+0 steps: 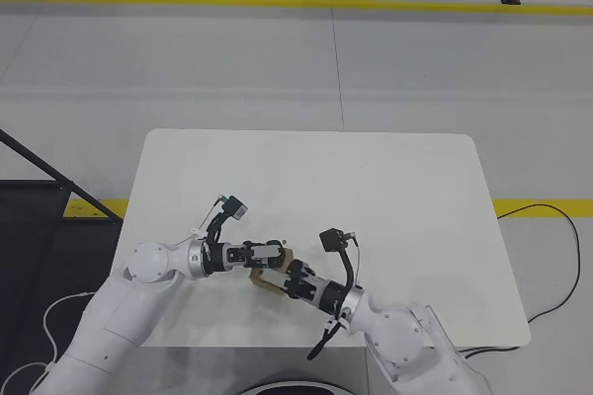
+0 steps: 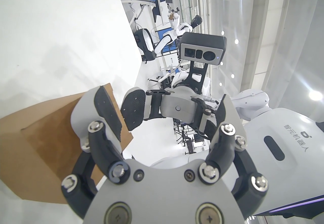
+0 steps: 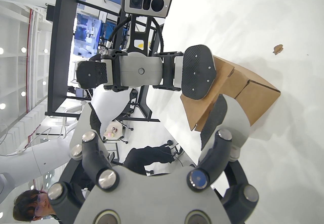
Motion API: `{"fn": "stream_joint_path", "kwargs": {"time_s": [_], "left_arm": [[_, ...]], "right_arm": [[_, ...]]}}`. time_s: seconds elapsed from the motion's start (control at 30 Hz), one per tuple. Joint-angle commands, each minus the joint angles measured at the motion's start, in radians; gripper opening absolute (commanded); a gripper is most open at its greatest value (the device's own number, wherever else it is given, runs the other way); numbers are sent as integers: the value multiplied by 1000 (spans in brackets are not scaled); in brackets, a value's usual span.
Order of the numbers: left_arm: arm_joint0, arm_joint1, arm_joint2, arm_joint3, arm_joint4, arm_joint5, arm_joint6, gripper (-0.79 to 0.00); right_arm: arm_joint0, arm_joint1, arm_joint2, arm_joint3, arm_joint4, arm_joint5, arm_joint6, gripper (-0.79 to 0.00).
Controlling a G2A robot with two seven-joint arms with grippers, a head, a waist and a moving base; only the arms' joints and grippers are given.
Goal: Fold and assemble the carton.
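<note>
A small brown carton [image 1: 268,278] lies part-folded on the white table [image 1: 376,188], close to its front edge. Both arms meet at it. My left gripper [image 2: 163,97] is open wide; one of its pads [image 2: 107,111] rests against the edge of a carton [image 2: 43,138] flap and nothing sits between the fingers. My right gripper [image 3: 154,103] is open too, with one finger [image 3: 219,121] against the carton's [image 3: 249,89] near flap. The left gripper's pad [image 3: 198,71] presses on the flap from the other side.
A tiny brown scrap [image 3: 278,49] lies on the table just beyond the carton. A black frame [image 1: 20,163] stands off the table's left side. The table's far half and right side are bare.
</note>
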Motion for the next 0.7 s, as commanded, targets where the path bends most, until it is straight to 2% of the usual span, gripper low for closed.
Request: {"fn": "stream_joint_path", "kwargs": {"time_s": [0.0, 0.67], "left_arm": [[0, 0, -1, -1, 0, 1, 0, 0], [-1, -2, -5, 6, -3, -4, -1, 0]], "right_arm": [[4, 0, -5, 2, -1, -3, 2, 0], [12, 6, -24, 5, -18, -22, 7, 0]]}}
